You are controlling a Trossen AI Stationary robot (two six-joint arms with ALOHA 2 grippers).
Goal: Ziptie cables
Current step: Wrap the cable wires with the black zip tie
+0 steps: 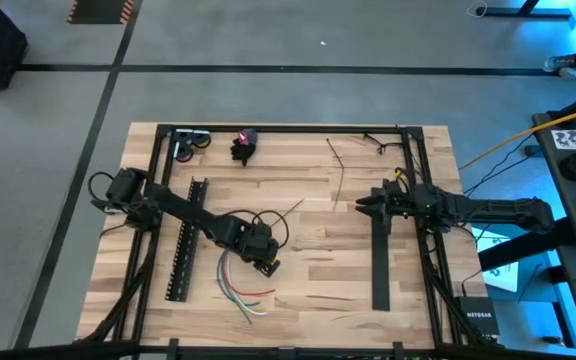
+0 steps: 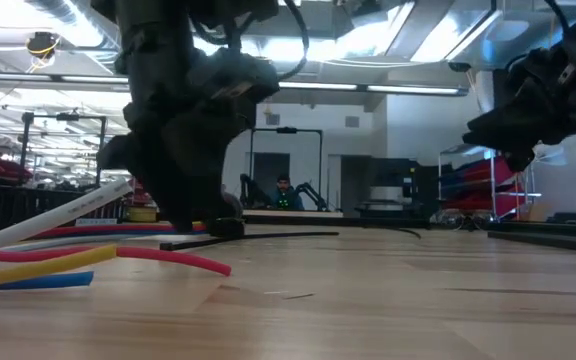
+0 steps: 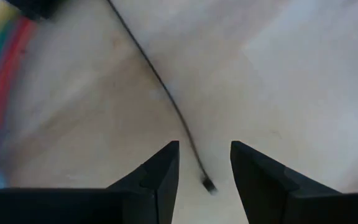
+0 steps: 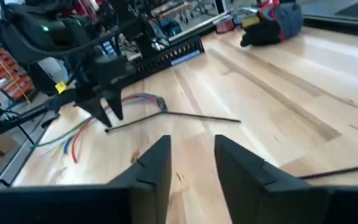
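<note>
- Landmark: slotted bar [image 1: 187, 240], lying on the table's [image 1: 308, 270] left half.
- Cables [image 1: 243, 290]: loose white, red, green, yellow bundle on the wood just right of the bar's near end, gathered at a black end toward the left gripper.
- Left gripper [image 1: 268, 262]: low over the table right of the bar, beside the bundle's black end. Jaws partly apart, nothing between them; a thin zip tie [image 3: 166, 99] lies on the wood under the gap.
- Right gripper [image 1: 365, 203]: well right of the bar, raised off the table. Jaws partly apart, holding nothing.
- More zip ties [image 1: 340, 165] lie toward the far edge.
</note>
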